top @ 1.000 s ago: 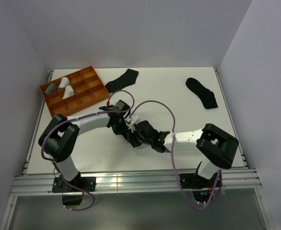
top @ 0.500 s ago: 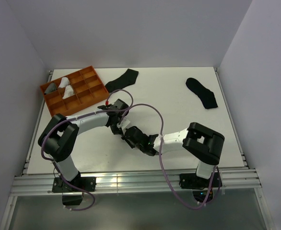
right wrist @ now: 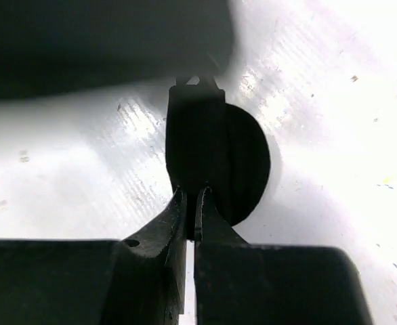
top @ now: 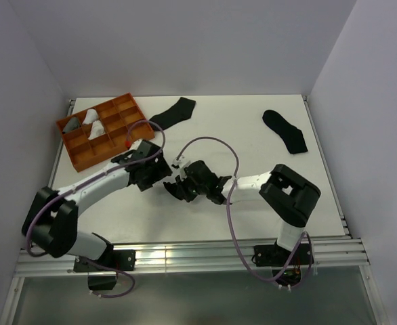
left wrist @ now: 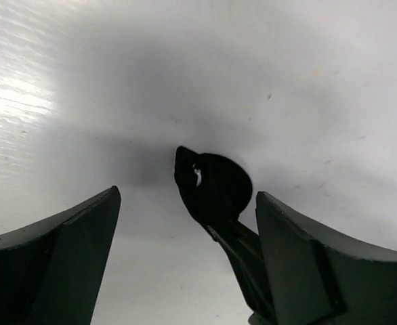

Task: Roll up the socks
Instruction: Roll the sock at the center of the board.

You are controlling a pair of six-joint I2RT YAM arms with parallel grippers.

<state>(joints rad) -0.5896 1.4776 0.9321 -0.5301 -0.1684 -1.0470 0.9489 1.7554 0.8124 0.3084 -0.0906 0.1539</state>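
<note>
A rolled black sock rests on the white table, and my right gripper is shut on its edge. In the left wrist view the same roll sits just ahead of my left gripper, which is open and clear of it. From the top view the two grippers meet mid-table: the left gripper beside the right gripper. One flat black sock lies at the back centre and another flat black sock at the back right.
An orange divided tray stands at the back left, with rolled white and grey socks in its far-left compartments. Purple cables arch over both arms. Grey walls enclose the table on three sides.
My left gripper has opened, released the roll and drawn back to the left. My right gripper has closed on the roll and moved slightly towards the back.
</note>
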